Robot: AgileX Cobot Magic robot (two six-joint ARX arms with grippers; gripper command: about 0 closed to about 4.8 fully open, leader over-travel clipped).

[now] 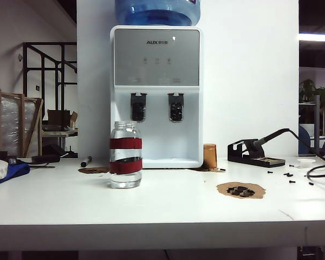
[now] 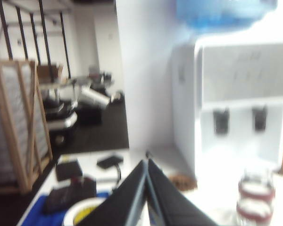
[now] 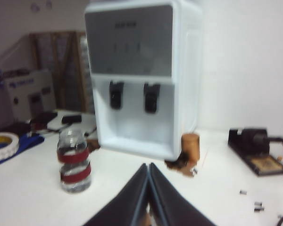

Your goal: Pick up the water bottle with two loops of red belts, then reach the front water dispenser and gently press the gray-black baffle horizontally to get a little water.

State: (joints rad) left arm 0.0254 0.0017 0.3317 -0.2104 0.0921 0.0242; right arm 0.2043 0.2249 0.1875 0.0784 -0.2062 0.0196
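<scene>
Water bottle (image 3: 74,161) stands apart from the right gripper (image 3: 148,172), short of the water dispenser (image 3: 141,75). Left gripper (image 2: 146,167) and right are both clenched, empty. Glass: rigid, slick, likely breakable; take it on the red bands.

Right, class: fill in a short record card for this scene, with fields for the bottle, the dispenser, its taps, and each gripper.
bottle: water bottle upright on the table, two red bands, not held
dispenser: water dispenser behind the bottle
taps: gray-black baffle on the left, untouched; right-hand lever alike
left gripper: left gripper shut, empty, back from the bottle
right gripper: right gripper shut, empty, back from the bottle
</scene>
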